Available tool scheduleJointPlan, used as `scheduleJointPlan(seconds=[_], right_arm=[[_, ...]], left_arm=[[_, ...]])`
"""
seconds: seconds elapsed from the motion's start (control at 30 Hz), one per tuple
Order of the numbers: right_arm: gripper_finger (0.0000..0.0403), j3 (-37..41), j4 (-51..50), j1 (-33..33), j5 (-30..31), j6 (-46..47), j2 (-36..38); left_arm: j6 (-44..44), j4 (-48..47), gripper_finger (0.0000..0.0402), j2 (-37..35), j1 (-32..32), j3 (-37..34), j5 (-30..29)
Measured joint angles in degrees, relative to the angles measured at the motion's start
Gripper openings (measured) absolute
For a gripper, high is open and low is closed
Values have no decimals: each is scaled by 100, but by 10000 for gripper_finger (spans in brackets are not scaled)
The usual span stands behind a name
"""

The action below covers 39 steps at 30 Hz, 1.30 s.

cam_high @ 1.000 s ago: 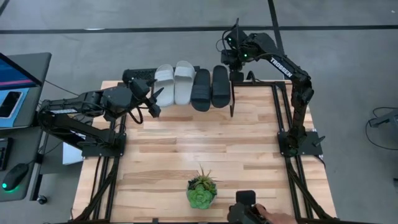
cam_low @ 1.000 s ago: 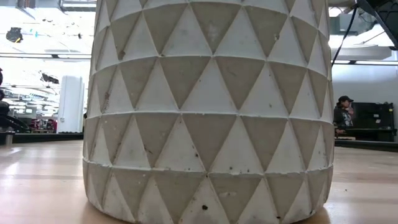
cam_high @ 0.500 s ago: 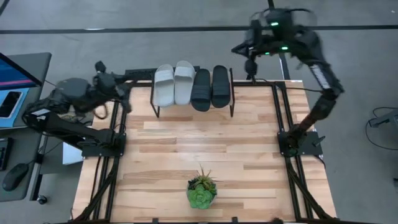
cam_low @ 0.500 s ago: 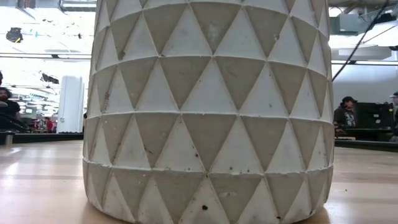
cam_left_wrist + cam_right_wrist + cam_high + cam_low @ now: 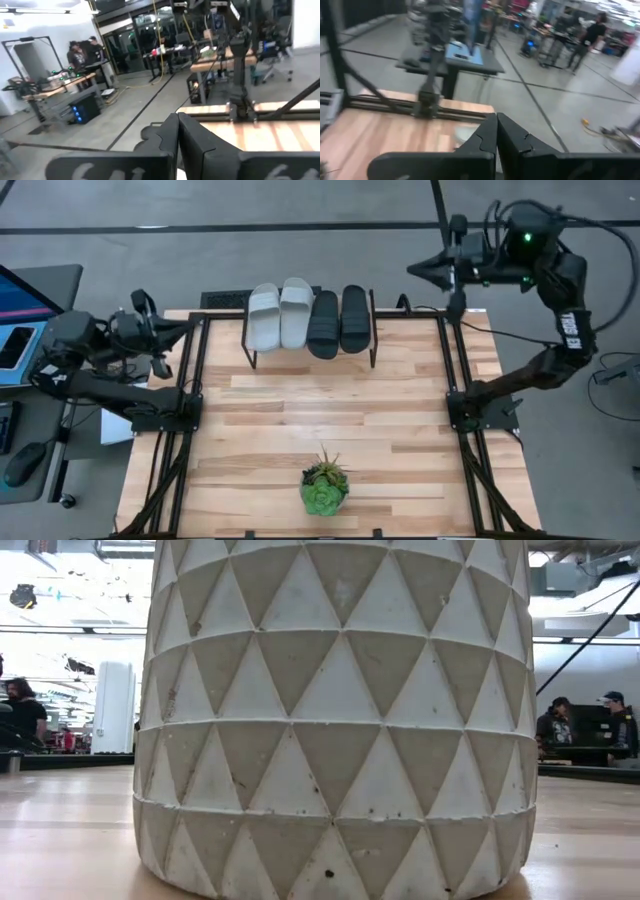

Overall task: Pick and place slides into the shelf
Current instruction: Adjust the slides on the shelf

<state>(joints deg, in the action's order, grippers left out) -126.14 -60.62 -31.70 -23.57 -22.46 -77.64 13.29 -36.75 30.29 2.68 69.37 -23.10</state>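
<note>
Overhead, all 4 slides (image 5: 309, 320) sit side by side on the shelf (image 5: 310, 356) at table (image 5: 330, 420) far edge, long axes running front-to-back, 2 grey left, 2 black right; left pincer (image 5: 143, 330) & right pincer (image 5: 425, 268) both shut, empty, while low view shows only a plant pot (image 5: 340, 710).

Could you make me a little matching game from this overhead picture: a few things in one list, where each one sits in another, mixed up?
Things:
1. grey slides
2. black slides
3. potted plant
4. right gripper

Places:
A. near edge of the table, about the middle
B. left half of the shelf
C. beyond the table's far right corner, fingers shut
D. right half of the shelf

Pairs: 1-B, 2-D, 3-A, 4-C
</note>
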Motion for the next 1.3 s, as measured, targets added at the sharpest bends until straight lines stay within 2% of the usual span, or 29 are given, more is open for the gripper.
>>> scheduleJointPlan(seconds=[0.1, 0.2, 0.43, 0.53, 0.63, 0.8, 1.1, 1.3], right_arm=[[0, 449, 182, 390, 32, 25, 277], [0, 1224, 692, 848, 332, 154, 591], [0, 3959, 2833, 1646, 862, 716, 1392], [0, 4965, 3464, 1847, 1293, 1080, 1503], [0, 5477, 3613, 1992, 1649, 1389, 1289], [0, 5419, 3365, 2200, 1746, 1499, 387], [0, 3979, 1695, 2379, 1552, 1027, -1542], [0, 3340, 1193, 2464, 1328, 570, -2356]], left_arm=[[-138, 271, 1, -362, 0, -521, 144], [-258, 616, 0, -682, 0, -1083, 272], [-664, 931, 0, -1362, 0, -1912, 510], [-813, 953, 0, -1598, 0, -2078, 619], [-943, 921, 0, -1781, 0, -2219, 631], [-1179, 757, 0, -1921, 0, -2294, 633], [-1308, 540, 0, -1922, 0, -2300, 683], [-1301, 537, 0, -1922, 0, -2300, 687]])
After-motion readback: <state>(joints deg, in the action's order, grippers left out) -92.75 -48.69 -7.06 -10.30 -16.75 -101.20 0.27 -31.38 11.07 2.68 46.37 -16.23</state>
